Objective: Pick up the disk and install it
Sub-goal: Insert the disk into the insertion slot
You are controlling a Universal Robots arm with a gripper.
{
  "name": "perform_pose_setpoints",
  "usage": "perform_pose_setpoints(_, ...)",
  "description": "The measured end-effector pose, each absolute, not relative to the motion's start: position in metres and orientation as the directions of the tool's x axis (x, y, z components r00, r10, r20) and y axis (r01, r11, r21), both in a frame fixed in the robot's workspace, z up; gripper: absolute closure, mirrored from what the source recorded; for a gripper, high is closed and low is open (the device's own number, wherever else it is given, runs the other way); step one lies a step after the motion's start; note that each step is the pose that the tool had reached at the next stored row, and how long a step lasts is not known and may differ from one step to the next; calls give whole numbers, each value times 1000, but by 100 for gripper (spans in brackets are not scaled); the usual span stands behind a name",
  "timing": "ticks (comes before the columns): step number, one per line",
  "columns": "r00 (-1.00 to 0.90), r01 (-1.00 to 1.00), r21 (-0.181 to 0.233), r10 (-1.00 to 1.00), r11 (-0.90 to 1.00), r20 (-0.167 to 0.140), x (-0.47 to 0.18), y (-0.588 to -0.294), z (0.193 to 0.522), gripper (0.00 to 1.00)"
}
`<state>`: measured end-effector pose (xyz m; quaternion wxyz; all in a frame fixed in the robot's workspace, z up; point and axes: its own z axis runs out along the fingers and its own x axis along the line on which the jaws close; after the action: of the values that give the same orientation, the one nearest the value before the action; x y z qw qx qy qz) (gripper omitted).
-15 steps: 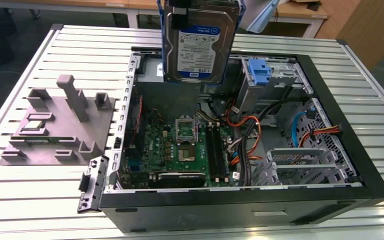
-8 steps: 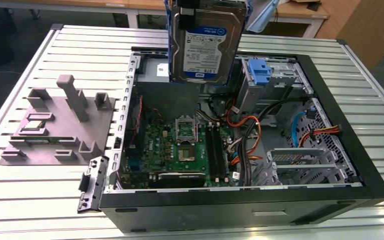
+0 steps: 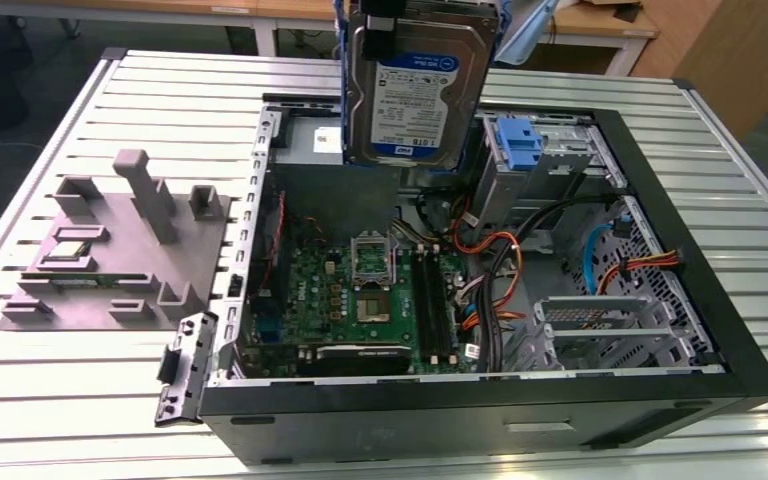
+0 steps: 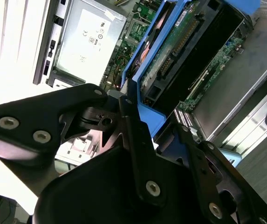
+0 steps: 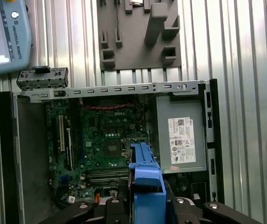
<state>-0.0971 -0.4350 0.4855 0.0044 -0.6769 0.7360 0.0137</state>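
Observation:
The disk (image 3: 418, 90) hangs upright in the air over the back of the open computer case, label toward the exterior camera, with its blue carrier bracket along both sides. My gripper (image 3: 418, 12) holds it from above at the top edge of the exterior view. In the second wrist view the black fingers (image 4: 135, 140) close on the blue carrier (image 4: 147, 114), and the disk's (image 4: 189, 51) circuit-board side shows beyond them. In the first wrist view the blue carrier (image 5: 147, 186) sticks out from between the gripper's (image 5: 145, 207) fingers, above the motherboard.
The open black computer case (image 3: 704, 330) lies on a slatted aluminium table, holding a green motherboard (image 3: 357, 290), cables, a grey power supply (image 5: 180, 135) and a metal drive cage with an upright blue latch (image 3: 524, 150). A grey fixture plate (image 3: 117, 250) lies at the exterior view's left.

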Motion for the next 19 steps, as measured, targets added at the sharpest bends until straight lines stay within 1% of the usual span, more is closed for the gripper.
perform_pose_setpoints(9,-84,-996,14,-996,83,-22,-97,-440,485,64)
perform_pose_setpoints(19,-84,-996,13,-996,83,-13,-97,-458,485,64)
